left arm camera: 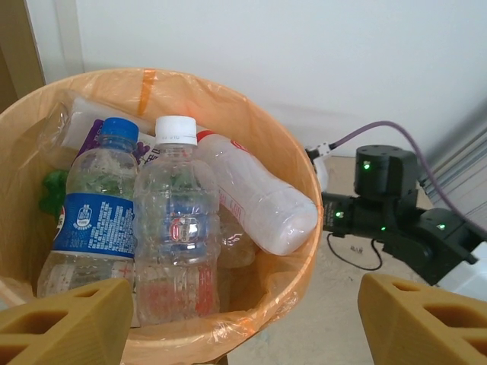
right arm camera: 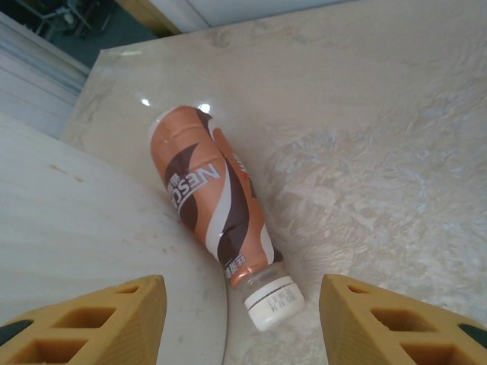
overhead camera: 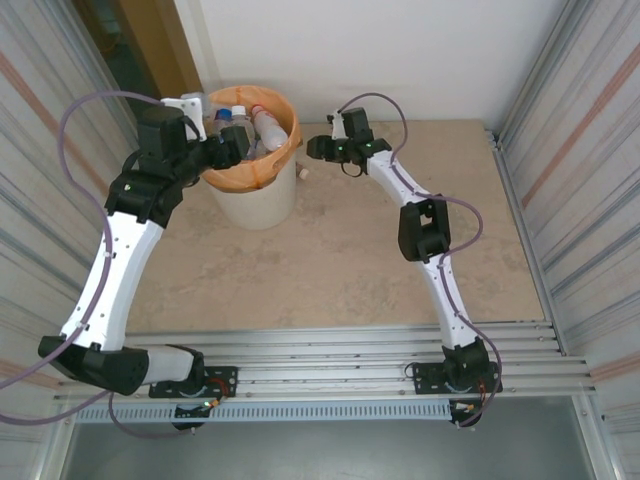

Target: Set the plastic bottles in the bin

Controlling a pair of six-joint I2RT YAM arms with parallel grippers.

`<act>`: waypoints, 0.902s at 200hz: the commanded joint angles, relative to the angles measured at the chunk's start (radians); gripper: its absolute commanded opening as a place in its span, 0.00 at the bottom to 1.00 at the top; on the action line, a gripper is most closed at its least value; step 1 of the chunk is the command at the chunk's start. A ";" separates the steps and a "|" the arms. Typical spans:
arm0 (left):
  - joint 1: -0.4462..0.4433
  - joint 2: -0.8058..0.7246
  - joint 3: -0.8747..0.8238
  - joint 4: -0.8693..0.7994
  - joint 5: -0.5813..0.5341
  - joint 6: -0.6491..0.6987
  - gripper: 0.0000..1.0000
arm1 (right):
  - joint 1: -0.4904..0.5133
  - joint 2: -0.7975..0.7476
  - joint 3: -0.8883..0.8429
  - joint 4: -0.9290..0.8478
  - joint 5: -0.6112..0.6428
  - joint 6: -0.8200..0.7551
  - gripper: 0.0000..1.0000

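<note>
The bin (overhead camera: 256, 205) is a white bucket lined with an orange bag and stands at the back left. It holds several plastic bottles: a blue-capped clear one (left arm camera: 103, 205), a white-capped clear one (left arm camera: 176, 228) and a milky white one (left arm camera: 262, 201). My left gripper (overhead camera: 238, 148) hangs open over the bin's near rim (left arm camera: 251, 315), with nothing held between its fingers (left arm camera: 68, 323). A copper-brown bottle (right arm camera: 213, 201) with a white cap lies on the table against the bin's white wall (right arm camera: 68, 228). My right gripper (right arm camera: 243, 323) is open, with its fingers still above and short of the cap end and not touching it.
Corrugated metal walls (overhead camera: 585, 150) close in both sides and a white wall stands behind. The beige tabletop (overhead camera: 340, 270) stretches toward the arm bases. The right arm's wrist (left arm camera: 388, 205) sits close beside the bin on its right.
</note>
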 commanded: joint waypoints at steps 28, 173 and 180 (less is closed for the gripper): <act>-0.006 -0.056 -0.060 0.077 -0.009 -0.038 0.80 | 0.009 0.106 0.085 0.035 -0.083 0.109 0.55; -0.007 -0.084 -0.122 0.128 0.011 -0.067 0.80 | 0.023 0.264 0.206 0.134 -0.145 0.302 0.55; -0.006 -0.085 -0.122 0.129 0.009 -0.066 0.80 | 0.024 0.266 0.206 0.129 -0.148 0.300 0.54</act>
